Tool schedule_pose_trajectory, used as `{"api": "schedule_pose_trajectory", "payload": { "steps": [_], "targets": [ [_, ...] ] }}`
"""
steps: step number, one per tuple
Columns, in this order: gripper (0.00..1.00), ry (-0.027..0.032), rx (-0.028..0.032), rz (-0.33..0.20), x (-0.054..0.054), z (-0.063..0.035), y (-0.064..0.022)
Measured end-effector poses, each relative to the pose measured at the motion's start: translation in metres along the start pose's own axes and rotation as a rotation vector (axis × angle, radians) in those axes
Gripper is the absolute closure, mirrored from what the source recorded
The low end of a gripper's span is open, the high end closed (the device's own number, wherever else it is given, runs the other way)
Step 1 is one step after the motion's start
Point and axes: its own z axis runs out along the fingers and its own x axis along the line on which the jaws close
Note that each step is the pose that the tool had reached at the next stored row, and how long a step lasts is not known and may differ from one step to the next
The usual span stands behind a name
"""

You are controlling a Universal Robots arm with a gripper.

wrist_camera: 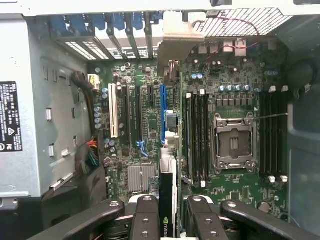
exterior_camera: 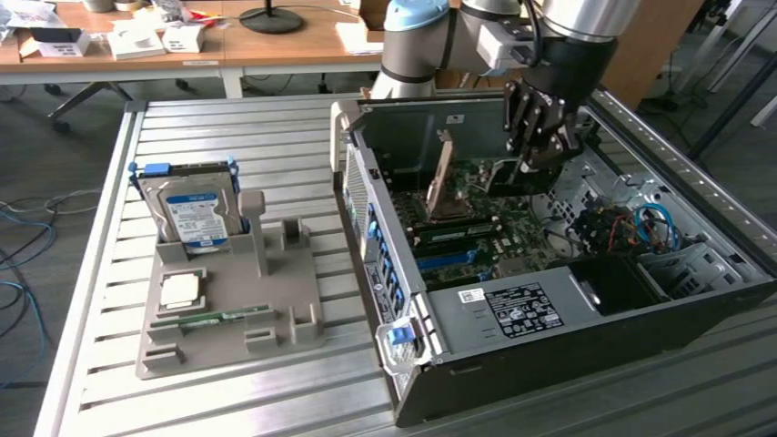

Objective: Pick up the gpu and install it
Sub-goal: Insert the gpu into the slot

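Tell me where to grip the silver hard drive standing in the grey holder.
Grip the silver hard drive by its exposed upper part, pinching the two broad faces and coming down from above. It stands upright in the grey plastic holder, which hides its lower end.

An open computer case (exterior_camera: 486,387) sits on a slatted table (exterior_camera: 218,405), its motherboard (wrist_camera: 145,100) lying flat on the case floor and a power supply (exterior_camera: 516,308) filling its near end. Inside the case, a gripper (exterior_camera: 537,164) hangs above the motherboard, a gpu (wrist_camera: 167,205) clamped edge-on between its fingers. To the exterior view's left of the case, apart from it, a holder (exterior_camera: 286,309) carries a hard drive (exterior_camera: 195,214) standing upright at its far end, a processor chip (exterior_camera: 182,291) and a memory stick (exterior_camera: 225,318) lying nearer. Behind the case stands a desk (exterior_camera: 279,50).
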Motion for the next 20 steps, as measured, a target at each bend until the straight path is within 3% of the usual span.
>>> {"api": "schedule_pose_trajectory", "payload": {
  "steps": [20],
  "targets": [
    [0.74, 0.0000, 0.0000, -0.001, 0.000, 0.0326, 0.0015]
  ]
}}
